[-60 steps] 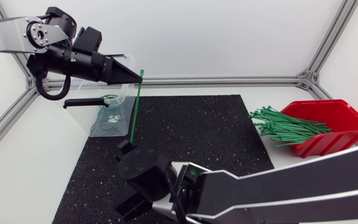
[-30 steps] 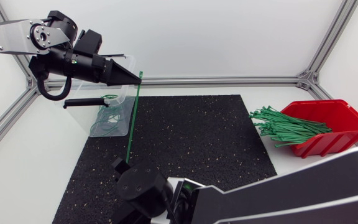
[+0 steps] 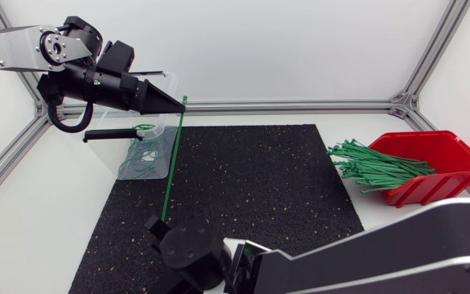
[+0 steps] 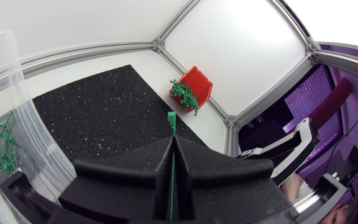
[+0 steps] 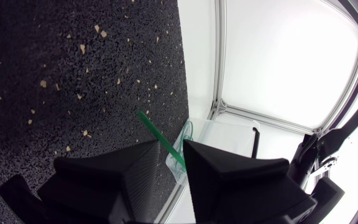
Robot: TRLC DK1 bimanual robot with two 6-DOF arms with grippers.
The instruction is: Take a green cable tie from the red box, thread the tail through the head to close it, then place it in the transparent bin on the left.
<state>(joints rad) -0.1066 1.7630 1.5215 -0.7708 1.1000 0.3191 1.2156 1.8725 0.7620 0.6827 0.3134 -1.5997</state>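
My left gripper (image 3: pixel 178 101) hangs above the mat's back left corner, shut on the head end of a green cable tie (image 3: pixel 172 163). The tie slants down toward the front. Its tail runs between the fingers of my right gripper (image 3: pixel 157 224), low over the mat's front left. In the right wrist view the tie (image 5: pixel 157 135) enters the gap of that gripper (image 5: pixel 174 147); the fingers stand slightly apart around it. The left wrist view shows the tie's head (image 4: pixel 171 118) poking out past the shut left gripper (image 4: pixel 173 142). The transparent bin (image 3: pixel 125 173) lies under the left arm.
The red box (image 3: pixel 443 159) sits at the right edge with a bundle of green ties (image 3: pixel 374 167) spilling out toward the black mat (image 3: pixel 268 180). Several closed ties (image 3: pixel 141 151) lie in the bin. My right arm crosses the front of the table.
My right gripper has slid toward the table's front along the tie and its fingers have narrowed. The tie's tail has swung with it. The left arm has barely moved.
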